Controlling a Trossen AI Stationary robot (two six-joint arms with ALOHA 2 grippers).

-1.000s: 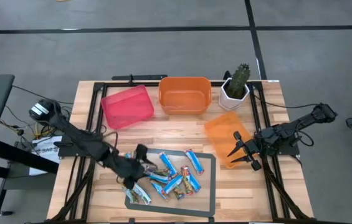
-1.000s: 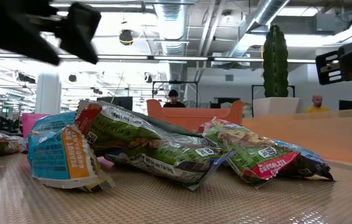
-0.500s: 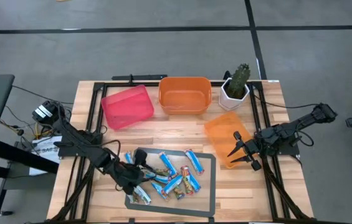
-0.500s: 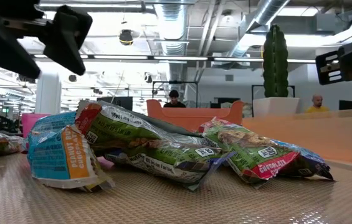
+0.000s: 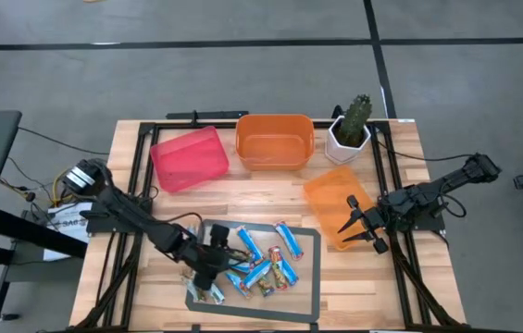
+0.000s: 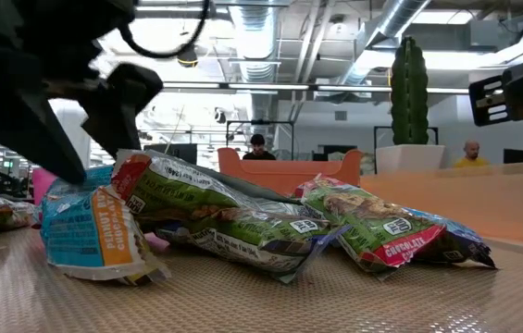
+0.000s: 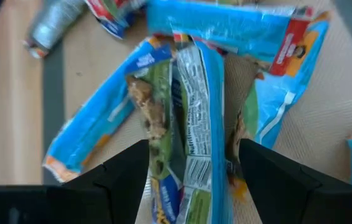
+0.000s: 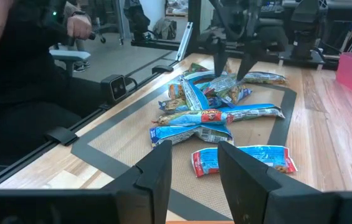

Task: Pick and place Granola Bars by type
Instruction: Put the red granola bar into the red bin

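Granola Bars [image 5: 259,264]: roughly a dozen wrapped bars, mostly blue, some green-brown or red-marked, heaped on a dark-bordered mat [image 5: 309,242] at lower centre of the high view. None sorted yet.

Change noted: the left arm has lowered over the heap's left side over the last second. The left gripper [image 5: 213,270] now sits low over the pile's left side, jaws spread wide, one finger on either side of an upturned blue-and-green bar [image 7: 191,124] in the left wrist view (nothing clamped so far). Judged meaning: a first pick is lined up; closing on that bar comes next.

Right gripper [image 5: 361,225]: unmoved, parked over the flat orange bin at right of the high view, fingers partly apart, holding nothing.

Containers, largest first:
- Orange bin [image 5: 275,141], upper centre: no bars visible inside.
- Red bin [image 5: 190,157], upper left of centre: no bars visible.
- Flat orange bin [image 5: 330,199], right of centre: no bars visible (partly covered by the right gripper).
- White pot [image 5: 345,138], upper right: holds a cactus [image 5: 356,115], not a task item.
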